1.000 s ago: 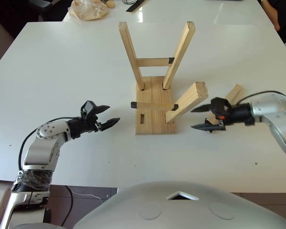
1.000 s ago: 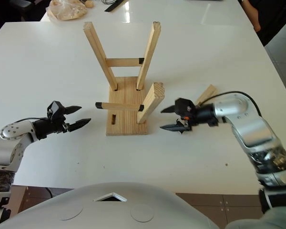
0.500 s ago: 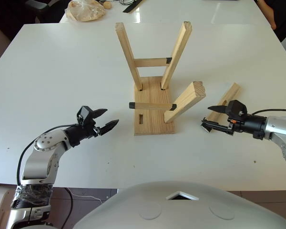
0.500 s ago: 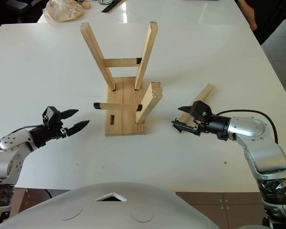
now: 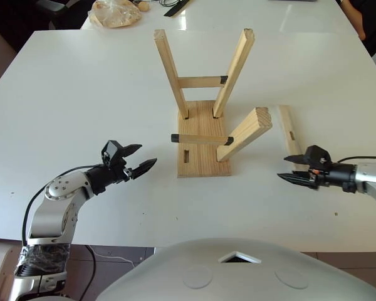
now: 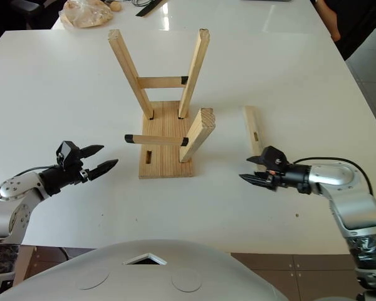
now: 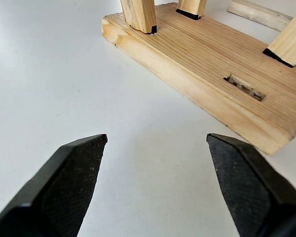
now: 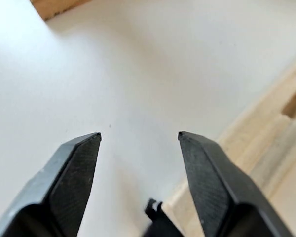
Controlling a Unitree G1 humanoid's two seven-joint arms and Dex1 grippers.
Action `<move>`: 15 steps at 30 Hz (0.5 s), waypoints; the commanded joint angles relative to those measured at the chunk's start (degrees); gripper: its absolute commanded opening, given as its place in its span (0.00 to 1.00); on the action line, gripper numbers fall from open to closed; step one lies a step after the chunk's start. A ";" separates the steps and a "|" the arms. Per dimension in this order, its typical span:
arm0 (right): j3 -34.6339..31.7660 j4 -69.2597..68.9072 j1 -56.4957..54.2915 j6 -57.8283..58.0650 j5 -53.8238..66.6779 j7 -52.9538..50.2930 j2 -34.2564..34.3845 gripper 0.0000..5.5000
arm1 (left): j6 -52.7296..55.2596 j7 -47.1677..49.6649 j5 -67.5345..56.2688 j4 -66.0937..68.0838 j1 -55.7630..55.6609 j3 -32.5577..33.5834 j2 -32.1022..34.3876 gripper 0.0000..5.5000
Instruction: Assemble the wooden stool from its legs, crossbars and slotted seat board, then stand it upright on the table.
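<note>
Left gripper (image 5: 147,154), right gripper (image 5: 282,168) open, empty; may topple tilted leg (image 5: 244,133) slotting loose leg (image 5: 288,130), three o'clock of seat board (image 5: 203,164)

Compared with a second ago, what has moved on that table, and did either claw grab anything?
The right gripper drew back from the half-built stool, toward the robot and to its right. The loose leg beside it swung from a slant to lie nearly straight, pointing away from the robot. Nothing was grabbed: both grippers are open and empty. The left gripper hardly moved, and the stool stands as before.
</note>
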 commanded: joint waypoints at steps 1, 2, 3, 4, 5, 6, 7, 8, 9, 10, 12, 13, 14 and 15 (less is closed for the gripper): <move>-6.79 -4.25 -1.81 2.21 8.05 2.10 0.35 0.53 | 0.22 1.48 -0.43 -1.56 1.47 0.87 -1.01 0.68; -8.44 -5.72 -2.09 3.30 10.36 1.66 1.16 0.53 | 0.24 1.67 -0.42 -1.78 1.73 0.95 -1.15 0.68; -9.73 -6.98 -2.06 4.24 12.07 1.03 1.76 0.53 | 0.22 1.79 -0.42 -2.01 2.12 1.13 -1.28 0.68; -10.86 -7.93 -1.59 5.12 13.24 0.51 2.04 0.53 | 0.24 1.82 -0.37 -2.10 2.30 1.23 -1.35 0.68; -12.14 -8.82 -0.85 5.41 13.97 0.22 2.22 0.53 | 0.15 1.81 -0.34 -2.12 2.61 1.45 -1.41 0.68; -13.36 -8.85 -0.12 5.57 14.36 0.06 2.22 0.56 | 0.09 1.79 -0.31 -2.05 2.79 1.61 -1.44 0.68; -14.04 -7.81 -0.17 5.14 14.02 -0.14 2.25 0.57 | -0.07 1.85 -0.29 -1.91 3.08 1.82 -1.53 0.68; -14.09 -6.28 -0.84 4.37 13.01 -0.53 2.13 0.60 | -0.17 1.94 -0.28 -1.87 3.35 2.01 -1.64 0.68; -13.48 -3.74 -2.05 2.31 10.94 -0.67 1.75 0.63 | -0.17 2.06 -0.23 -1.86 3.47 2.03 -1.77 0.68; -12.26 0.50 -4.52 -1.00 7.88 -1.01 1.25 0.65 | -0.12 2.13 -0.04 -1.77 3.30 1.71 -1.88 0.68; -9.48 9.29 -9.82 -7.11 1.90 -1.92 0.40 0.65 | -0.01 2.23 0.37 -1.62 2.75 0.93 -2.03 0.68; -7.97 13.40 -11.95 -9.89 -0.78 -1.55 -0.20 0.65 | 0.08 2.29 0.53 -1.59 2.40 0.54 -2.08 0.68; -6.36 16.59 -12.96 -12.70 -3.05 -0.27 -1.01 0.65 | 0.19 2.34 0.65 -1.59 2.08 0.25 -2.11 0.68; -5.29 18.65 -12.64 -14.61 -4.78 0.92 -1.87 0.65 | 0.30 2.20 0.75 -1.35 1.46 -0.11 -2.04 0.68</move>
